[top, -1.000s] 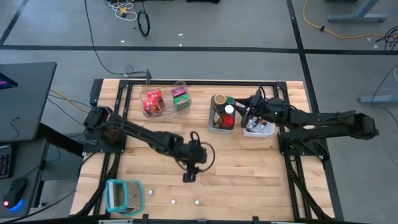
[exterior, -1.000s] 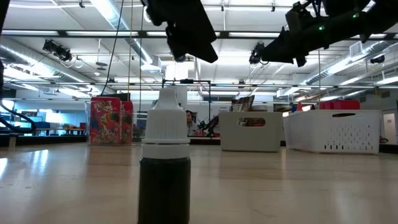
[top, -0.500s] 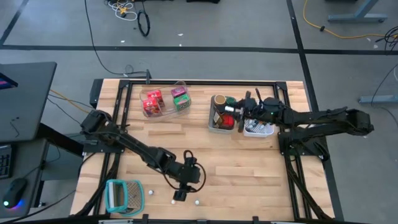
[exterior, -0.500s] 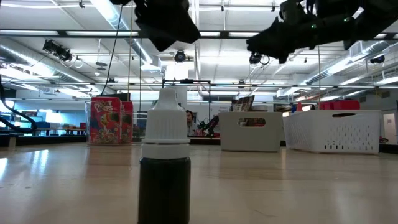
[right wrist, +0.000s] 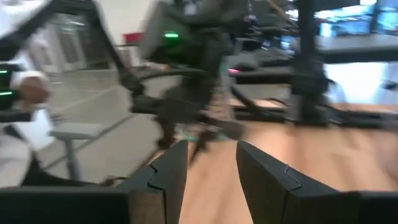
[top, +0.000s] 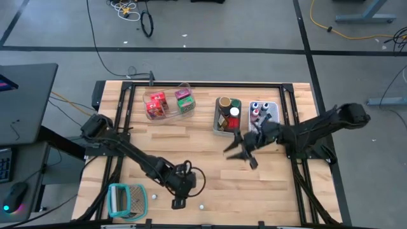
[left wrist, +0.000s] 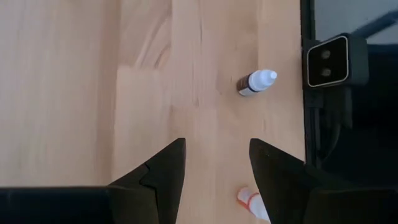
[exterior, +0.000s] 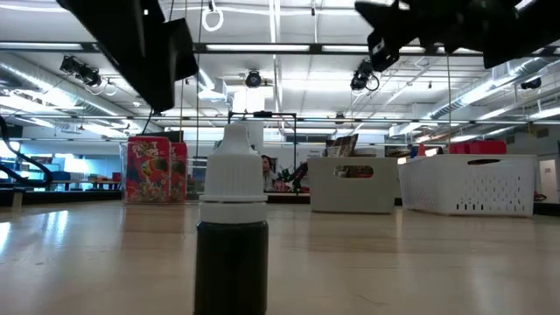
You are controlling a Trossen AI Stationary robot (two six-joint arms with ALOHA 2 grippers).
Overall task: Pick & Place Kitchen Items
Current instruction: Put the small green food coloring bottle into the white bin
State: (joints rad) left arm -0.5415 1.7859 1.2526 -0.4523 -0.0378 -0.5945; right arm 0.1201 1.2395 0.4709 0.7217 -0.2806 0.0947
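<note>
The left gripper [top: 177,203] hangs low over the front edge of the table [top: 267,184], jaws spread with nothing between them. Just ahead of it, the left wrist view picks out a small dark bottle [left wrist: 255,82] standing upright, white cap on top, with a second small bottle [left wrist: 252,204] peeking in beside the fingers [left wrist: 163,171]. That dark bottle looks light and hard, slim enough to tip over if nudged, so a pinch across its body, not the tapered cap, seems the safer hold. The right gripper [top: 240,150] sits mid-table in front of the grey bin [top: 226,130], jaws parted and empty.

From above those bottles are mere white specks; only the wrist camera shows how they stand. The low view offers another dark bottle [exterior: 232,229] standing upright and close. The high view shows the clear bin [top: 166,105] with its red and green packets.
</note>
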